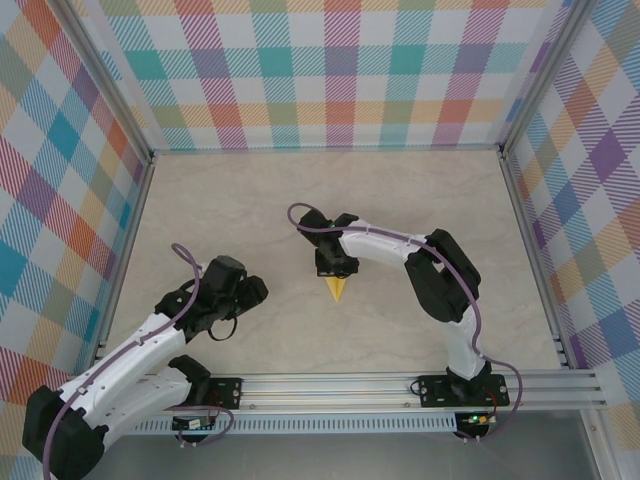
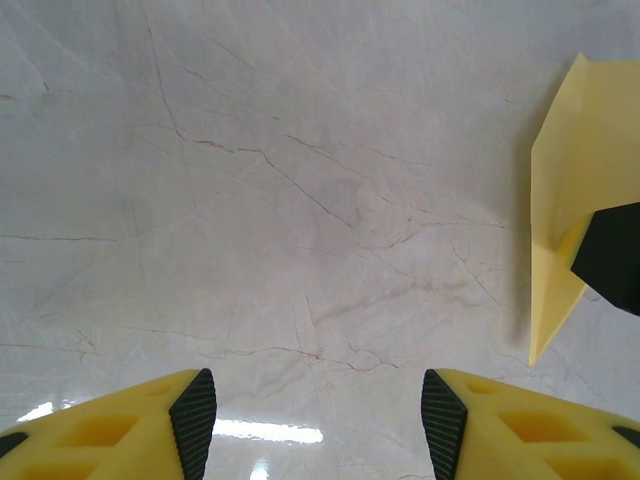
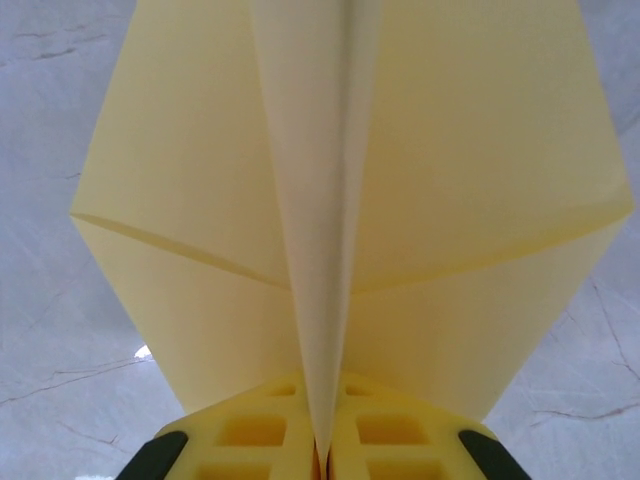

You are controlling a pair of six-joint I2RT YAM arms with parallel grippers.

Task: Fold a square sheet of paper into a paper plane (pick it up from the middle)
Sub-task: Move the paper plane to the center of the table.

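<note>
**Q:** In what state were the claws found, and where was the paper plane located?

**A:** The paper plane [image 3: 340, 200] was found clamped by its lengthwise centre fold between the closed fingers of the right gripper [image 3: 322, 445]. It was held near the middle of the table [image 1: 250, 190], with a pointed end directed towards the arm bases. Whether its underside touched the table could not be determined. The left gripper [image 2: 315, 410] was found released, with nothing between its fingers, and was positioned to the left of the plane, apart from it.

**Q:** What faults were to be expected from that condition?

**A:** Three were judged possible.
1. If the pinch were loosened before the plane was rested on the table, the plane could be dropped and tipped onto one wing.
2. If the fold were squeezed or dragged, the thin paper could be creased off-line or the layered wings sprung open.
3. If the left gripper were brought across a wing, the plane could be pushed out of the pinch.

**Q:** Was any marking recorded?

**A:** No brand, label or writing could be read on the paper, the grippers or the table.
</note>
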